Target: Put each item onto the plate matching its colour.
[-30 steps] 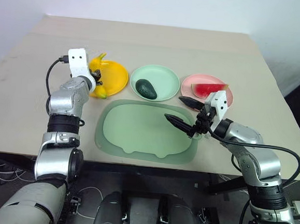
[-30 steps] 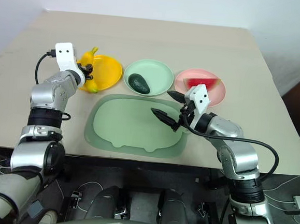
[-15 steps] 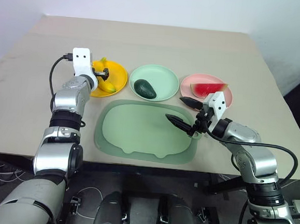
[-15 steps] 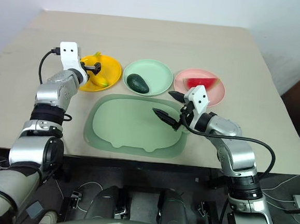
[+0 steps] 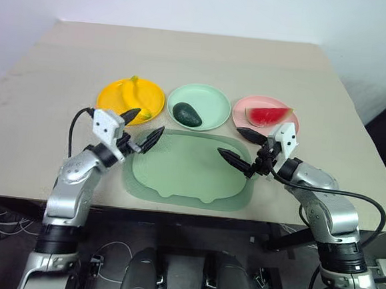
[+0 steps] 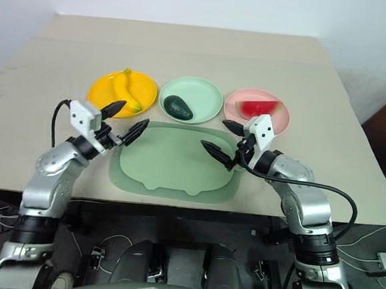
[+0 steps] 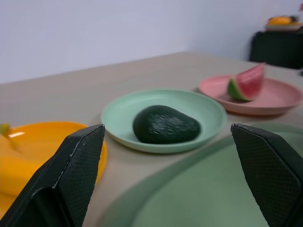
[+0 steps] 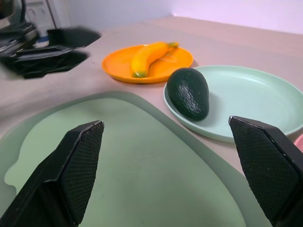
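Observation:
A yellow banana lies on the orange-yellow plate at the back left. The dark green avocado rests on the mint green plate in the middle. On the pink plate at the right sits the red watermelon wedge. My left gripper hangs open and empty over the left edge of the mat, just in front of the yellow plate. My right gripper is open and empty over the mat's right edge, in front of the pink plate.
A large pale green mat lies at the front of the beige table, below the three plates. Bare tabletop stretches behind the plates and on both sides.
My left gripper has let go of the banana on the yellow plate, opened, and drawn back toward me to the mat's left edge. The right arm has stayed still.

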